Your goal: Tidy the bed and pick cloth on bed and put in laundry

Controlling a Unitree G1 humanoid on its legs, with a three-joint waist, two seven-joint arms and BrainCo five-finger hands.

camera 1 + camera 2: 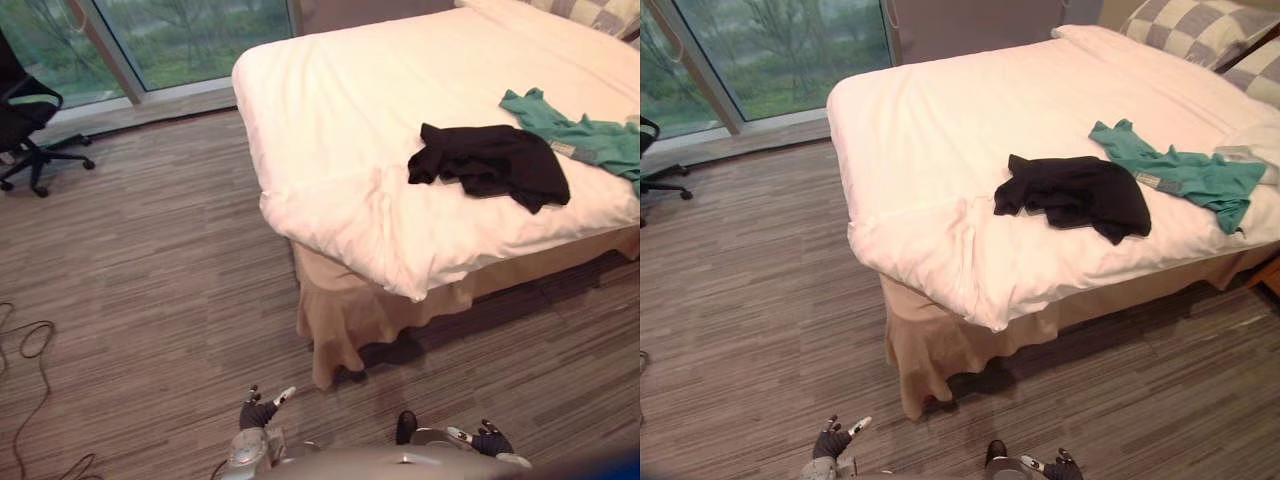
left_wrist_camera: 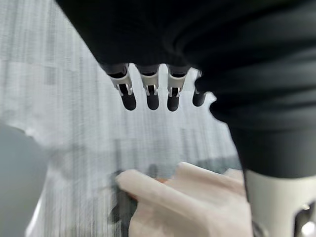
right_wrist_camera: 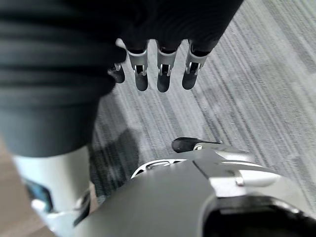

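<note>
Fingers of left hand [image 2: 152, 96]: loose, nearly straight, holding nothing.
Fingers of right hand [image 3: 164, 79]: same, loose and empty.
Black cloth [image 1: 495, 160]: crumpled on bed [image 1: 340, 120], near its edge.
Green cloth [image 1: 590, 140]: on bed, just beside black cloth.

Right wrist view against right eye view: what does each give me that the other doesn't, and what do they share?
Right wrist view adds the right hand from close: fingers straight and relaxed, holding nothing. Right eye view adds the bed, with a black shirt and a green shirt lying side by side on its white cover and checked pillows at its head. Both share the right hand, hanging short of the bed, over the striped carpet.
</note>
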